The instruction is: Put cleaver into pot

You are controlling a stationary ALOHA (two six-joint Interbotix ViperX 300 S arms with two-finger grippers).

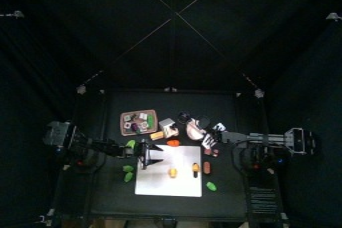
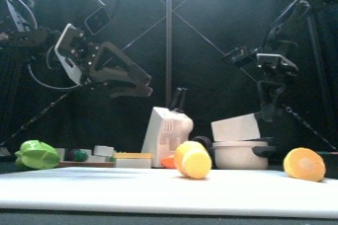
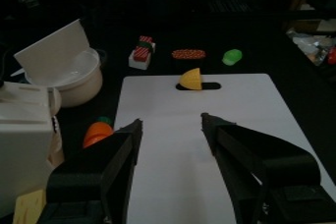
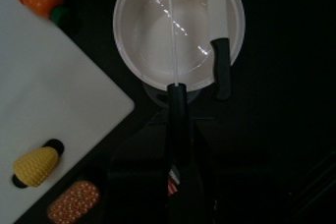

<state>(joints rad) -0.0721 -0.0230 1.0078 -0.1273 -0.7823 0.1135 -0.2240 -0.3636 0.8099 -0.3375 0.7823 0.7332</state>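
Black curtains enclose a small black table (image 1: 242, 106) bearing a white cutting board (image 1: 174, 172) at its centre and a brown tray (image 1: 136, 122) towards one far corner.

**Right gripper** (image 2: 268, 111): it hangs directly above the pot (image 2: 244, 155), at the right of the front view. It is closed on the cleaver (image 2: 235, 127), with its jaws set narrowly about the black handle. In its own wrist view the pot (image 4: 151, 22) lies straight below the gripper (image 4: 199, 81), the pale interior partly covered by a second knife.

**Cleaver**: the white blade is tilted, with its lower edge at or inside the pot's rim. Whether the blade touches the bottom of the pot cannot be told. The left wrist view shows the same blade (image 3: 55, 51) rising at a slant out of the pot (image 3: 79, 83).

**Pot**: pale pinkish-white and round, it stands on the table just beyond the board's far edge, beside a white carton-like block (image 2: 165, 135).

**Left gripper** (image 3: 168, 135): its jaws are spread wide and hold nothing. It hovers over the far half of the board (image 3: 197, 120), well apart from the pot.

**Other items**: a yellow fruit piece (image 2: 193, 160) and an orange-yellow fruit (image 2: 303, 163) rest on the board. A green item (image 2: 38, 154) lies off the board at the left of the front view.
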